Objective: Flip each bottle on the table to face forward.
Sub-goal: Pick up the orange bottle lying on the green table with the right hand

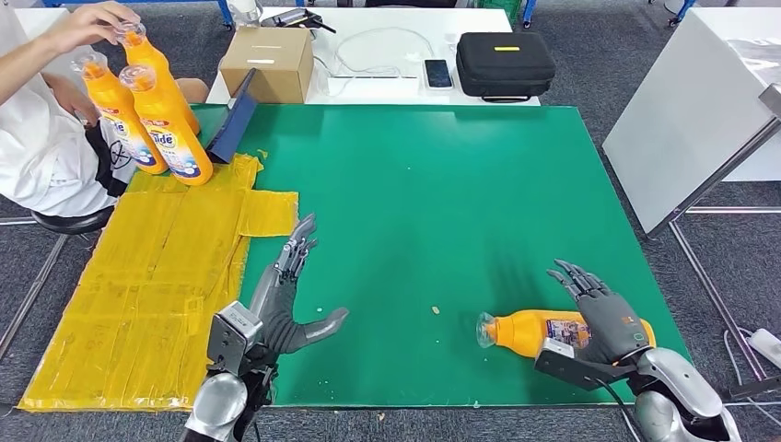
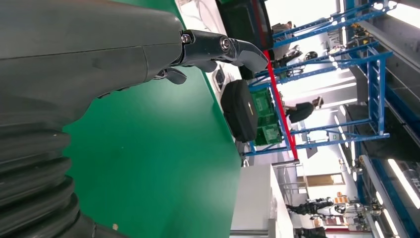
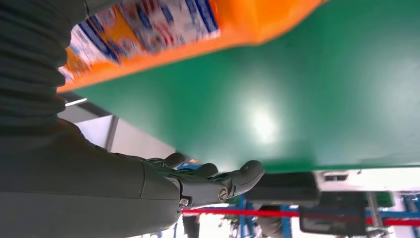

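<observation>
At the near right of the green table (image 1: 442, 184), fingers (image 1: 576, 276) of right hand (image 1: 608, 322) spread and extended over lying orange bottle (image 1: 525, 331), palm on or just above its body; firm grasp not confirmed. Bottle on its side, cap toward table centre, label partly visible. Left hand (image 1: 281, 308) open and spread well above the table, holding nothing. Three more bottles (image 1: 152, 110) standing at far left beside yellow sheet (image 1: 147, 276), a person's hand (image 1: 87, 23) on their caps. Step judged: approach to grasp. Next move calls for closing around the body, then rolling label to front.
</observation>
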Robot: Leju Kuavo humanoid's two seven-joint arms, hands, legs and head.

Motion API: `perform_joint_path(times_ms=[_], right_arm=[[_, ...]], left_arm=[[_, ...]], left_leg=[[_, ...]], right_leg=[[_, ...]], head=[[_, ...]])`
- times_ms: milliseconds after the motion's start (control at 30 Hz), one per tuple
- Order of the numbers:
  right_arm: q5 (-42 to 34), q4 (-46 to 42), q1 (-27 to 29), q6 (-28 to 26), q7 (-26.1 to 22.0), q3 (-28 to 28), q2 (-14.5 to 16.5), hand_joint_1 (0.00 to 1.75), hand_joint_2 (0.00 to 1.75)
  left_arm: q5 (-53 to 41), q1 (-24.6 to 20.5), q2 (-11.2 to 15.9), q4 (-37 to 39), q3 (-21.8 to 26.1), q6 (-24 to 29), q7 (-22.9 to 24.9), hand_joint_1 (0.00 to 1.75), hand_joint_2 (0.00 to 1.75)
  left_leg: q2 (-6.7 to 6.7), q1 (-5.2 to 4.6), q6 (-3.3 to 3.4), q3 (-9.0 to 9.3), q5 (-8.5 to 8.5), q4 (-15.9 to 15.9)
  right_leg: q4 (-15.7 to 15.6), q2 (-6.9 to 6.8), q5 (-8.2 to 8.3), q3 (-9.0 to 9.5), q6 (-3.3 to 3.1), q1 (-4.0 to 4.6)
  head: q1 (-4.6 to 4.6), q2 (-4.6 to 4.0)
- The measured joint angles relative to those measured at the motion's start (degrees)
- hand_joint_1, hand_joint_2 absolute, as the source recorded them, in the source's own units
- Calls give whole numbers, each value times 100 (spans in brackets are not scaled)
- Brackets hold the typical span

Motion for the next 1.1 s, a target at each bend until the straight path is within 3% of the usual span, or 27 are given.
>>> perform_joint_path(times_ms=[400, 1100], right_arm=[[-539, -258, 272, 379, -587, 129, -167, 0, 175], [-145, -273, 327, 217, -48, 286, -274, 0, 175]], left_arm=[[73, -149, 0, 237, 14, 18, -57, 0, 175], [74, -188, 0, 354, 56, 18, -59, 0, 175]], left_leg=[[1, -1, 1, 0, 0, 0], [1, -2, 1, 0, 0, 0]], right_leg=[[0, 0, 0, 0, 0, -1], [0, 0, 0, 0, 0, -3]], head=[[0, 0], [-1, -1]])
